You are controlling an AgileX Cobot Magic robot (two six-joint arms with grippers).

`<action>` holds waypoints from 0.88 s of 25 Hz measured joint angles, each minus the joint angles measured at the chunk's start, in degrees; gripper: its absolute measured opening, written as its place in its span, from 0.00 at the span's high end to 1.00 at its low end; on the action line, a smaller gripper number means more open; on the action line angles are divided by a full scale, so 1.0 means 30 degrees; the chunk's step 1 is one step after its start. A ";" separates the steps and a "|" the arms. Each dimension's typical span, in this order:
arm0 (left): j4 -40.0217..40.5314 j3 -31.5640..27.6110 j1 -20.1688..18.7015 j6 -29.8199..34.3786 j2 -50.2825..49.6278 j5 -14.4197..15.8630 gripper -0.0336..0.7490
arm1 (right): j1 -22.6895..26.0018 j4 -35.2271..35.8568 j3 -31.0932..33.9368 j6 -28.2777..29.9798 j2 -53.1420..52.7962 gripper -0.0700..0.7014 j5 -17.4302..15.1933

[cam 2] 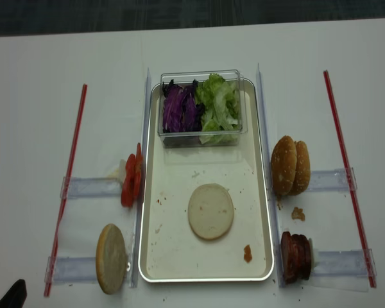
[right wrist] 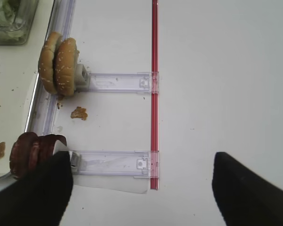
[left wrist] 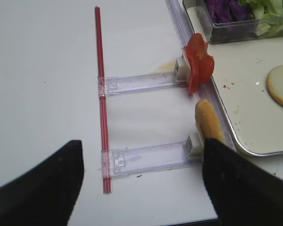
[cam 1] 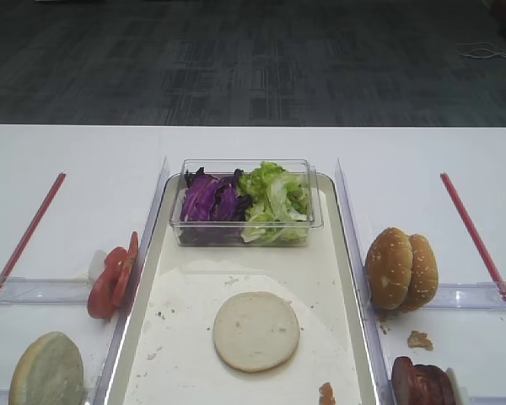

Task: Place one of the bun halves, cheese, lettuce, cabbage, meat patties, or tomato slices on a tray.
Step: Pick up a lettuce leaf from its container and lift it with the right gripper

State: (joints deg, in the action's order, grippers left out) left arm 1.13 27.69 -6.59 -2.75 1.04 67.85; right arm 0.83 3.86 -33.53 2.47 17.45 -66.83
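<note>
My right claw [right wrist: 141,188] hangs spread wide over the bare white tabletop [right wrist: 226,70], holding nothing, its two dark fingers [right wrist: 35,195] framing a clear plastic rack [right wrist: 115,162] clipped to a red strip [right wrist: 154,89]. At that rack's inner end stand the meat patties [right wrist: 30,150] on edge; one rack further out, two sesame bun halves [right wrist: 59,66] lean together, a crumb [right wrist: 79,113] lying between the racks. My left claw [left wrist: 141,188] also hangs parted and empty, near a bun half [left wrist: 208,123] propped on edge; the tomato slices [left wrist: 198,68] stand upright at the next rack. Between both sides lies the cream tray [cam 2: 153,256], where one pale bun half [cam 2: 210,211] rests flat, cut face up, near the middle. At the tray's far end a clear tub [cam 2: 202,136] holds purple cabbage [cam 2: 179,110] on the left and lettuce [cam 2: 219,106] on the right
</note>
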 joint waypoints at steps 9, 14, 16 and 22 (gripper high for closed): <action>0.0000 0.0000 0.0000 0.0000 0.0000 0.0000 0.32 | 0.0000 0.0193 -0.3523 0.0000 0.6174 0.12 0.1006; 0.0000 0.0000 0.0000 0.0000 0.0000 0.0000 0.32 | 0.0000 0.0349 -0.3722 0.0000 0.7747 0.12 0.1595; 0.0000 0.0000 0.0000 0.0000 0.0000 0.0000 0.32 | 0.0000 0.0428 -0.3748 0.0000 0.8067 0.13 0.1640; 0.0000 0.0000 0.0000 0.0000 0.0000 0.0000 0.32 | 0.0000 0.0841 -0.5969 -0.0039 1.0957 0.21 0.1356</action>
State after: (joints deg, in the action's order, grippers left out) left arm 1.13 27.69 -6.59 -2.75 1.04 67.85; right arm 0.83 6.39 -51.44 2.35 50.32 -62.76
